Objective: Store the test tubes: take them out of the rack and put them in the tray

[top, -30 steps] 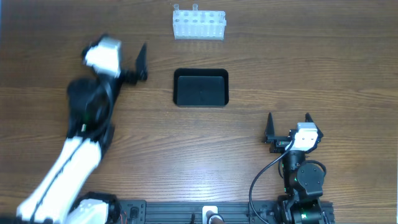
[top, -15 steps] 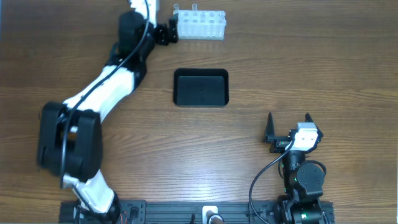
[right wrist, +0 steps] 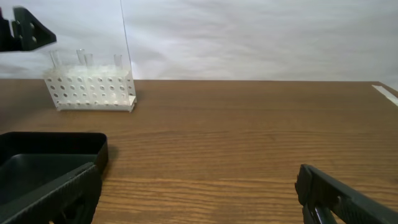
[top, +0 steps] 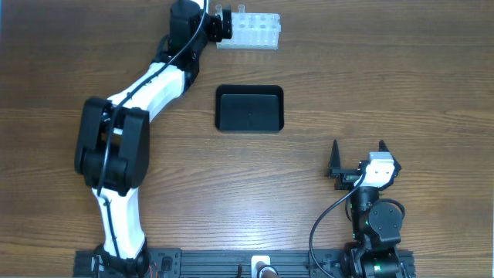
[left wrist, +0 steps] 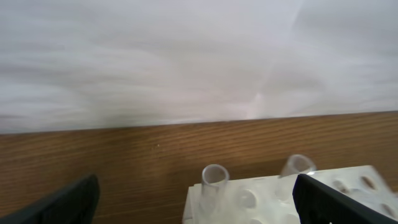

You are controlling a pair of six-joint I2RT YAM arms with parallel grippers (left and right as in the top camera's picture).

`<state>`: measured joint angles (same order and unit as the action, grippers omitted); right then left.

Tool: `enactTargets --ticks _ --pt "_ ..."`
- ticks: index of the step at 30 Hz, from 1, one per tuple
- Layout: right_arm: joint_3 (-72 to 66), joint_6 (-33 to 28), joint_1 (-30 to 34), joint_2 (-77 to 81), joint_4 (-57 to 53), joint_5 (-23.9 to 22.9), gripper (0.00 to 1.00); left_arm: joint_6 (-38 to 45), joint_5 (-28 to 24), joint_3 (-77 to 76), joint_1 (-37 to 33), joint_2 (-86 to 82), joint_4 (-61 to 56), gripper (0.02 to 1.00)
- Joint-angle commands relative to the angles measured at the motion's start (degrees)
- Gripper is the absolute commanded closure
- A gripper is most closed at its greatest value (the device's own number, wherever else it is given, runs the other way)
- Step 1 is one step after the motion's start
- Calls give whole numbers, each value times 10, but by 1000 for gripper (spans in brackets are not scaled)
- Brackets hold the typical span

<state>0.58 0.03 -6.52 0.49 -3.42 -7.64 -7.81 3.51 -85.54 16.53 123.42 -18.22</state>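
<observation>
The left gripper (top: pixel 220 23) is hovering, fingers spread, at the rack's (top: pixel 253 31) end. The right gripper (top: pixel 359 158) is sitting released, apart from the tray (top: pixel 249 93).

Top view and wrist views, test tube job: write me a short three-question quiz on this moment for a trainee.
1. True or false: the black plastic tray is empty.
2. Which gripper is at the end of the white perforated rack? A) left gripper B) right gripper C) neither
3. Fill in: the right gripper, parked near its base, is ___ (open or shut).

Key: 1 true; 2 A; 3 open.
</observation>
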Motion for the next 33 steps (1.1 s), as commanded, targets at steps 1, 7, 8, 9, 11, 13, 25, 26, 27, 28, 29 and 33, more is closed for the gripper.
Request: enactTargets --ticks 1,7,8,9,11,13,25,26,27,28,29,33 --pt "-3 1 -3 0 -2 -8 9 -4 11 -37 -1 36 -2 27" --pt "-3 1 -3 0 -2 -8 9 -3 11 -58 -1 65 -10 53" --pt "-3 1 -3 0 -2 -8 9 -3 11 -64 -1 69 -10 66" --pt "-3 1 -3 0 -2 -8 7 -3 11 -67 -1 72 -10 66" --pt "-3 1 -3 0 -2 -8 7 -1 12 -72 -1 76 -10 69" --pt "-3 1 -3 0 -2 -8 7 -1 12 -74 -1 76 -11 71" --pt "-3 1 -3 0 -2 -8 9 1 16 -78 1 91 -42 86" --pt "-3 1 -3 0 -2 -8 7 1 16 -83 2 96 -43 84" --pt "-3 1 -3 0 -2 -8 7 1 17 -87 2 100 -42 91" --pt "-3 1 -3 0 -2 -8 7 1 17 -90 2 103 -42 99" --pt "-3 1 -3 0 -2 -8 7 1 17 -92 2 105 -42 104" --pt "-3 1 -3 0 -2 -8 9 1 17 -93 2 107 -40 137"
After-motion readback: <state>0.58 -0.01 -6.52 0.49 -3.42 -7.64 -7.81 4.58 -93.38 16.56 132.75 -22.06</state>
